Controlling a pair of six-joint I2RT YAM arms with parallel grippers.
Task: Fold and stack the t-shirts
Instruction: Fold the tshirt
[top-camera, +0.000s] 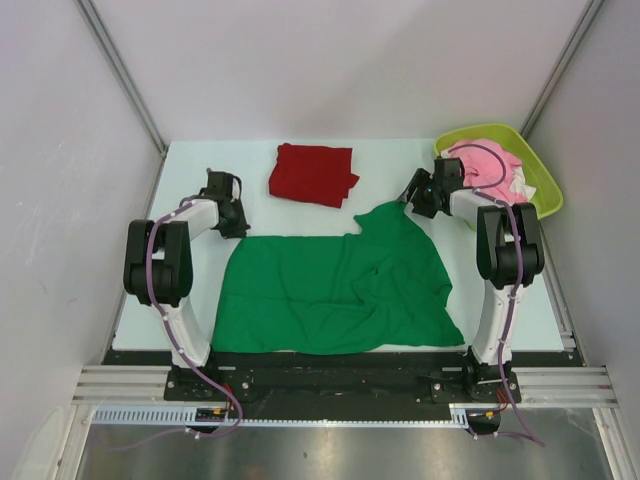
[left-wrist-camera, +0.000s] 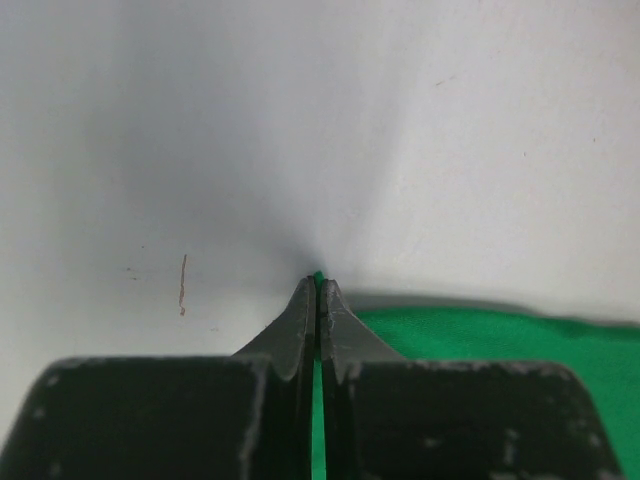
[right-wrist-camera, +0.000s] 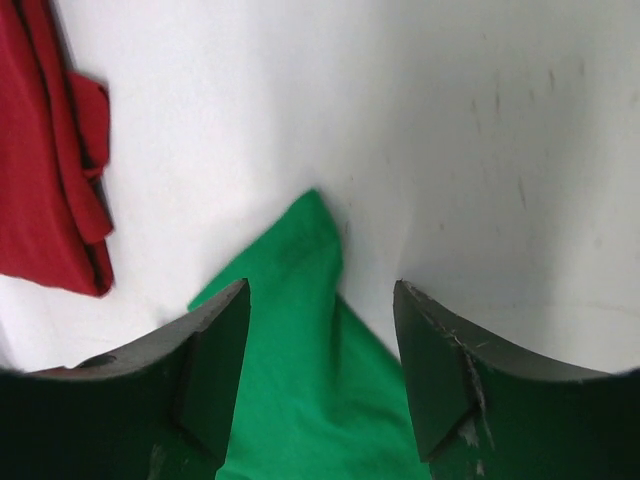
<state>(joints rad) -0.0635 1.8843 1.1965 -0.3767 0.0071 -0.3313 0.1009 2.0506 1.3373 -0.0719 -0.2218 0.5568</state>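
Left fingers (left-wrist-camera: 300, 325) clamp the bright green cotton t-shirt (top-camera: 340, 290), shut tight; right fingers (right-wrist-camera: 215, 350) gape open astride its far corner.

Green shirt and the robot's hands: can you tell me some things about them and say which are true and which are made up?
1. The left gripper is pinched shut on a corner of the green shirt. True.
2. The right gripper is squeezed shut on the green shirt. False: its jaws stand apart, with a green corner lying between them.
3. The red shirt lies on top of the green shirt. False: it lies apart from it, farther back on the table.
4. The pink clothes sit in the basket. True.
5. The green shirt is folded small. False: it lies spread out.
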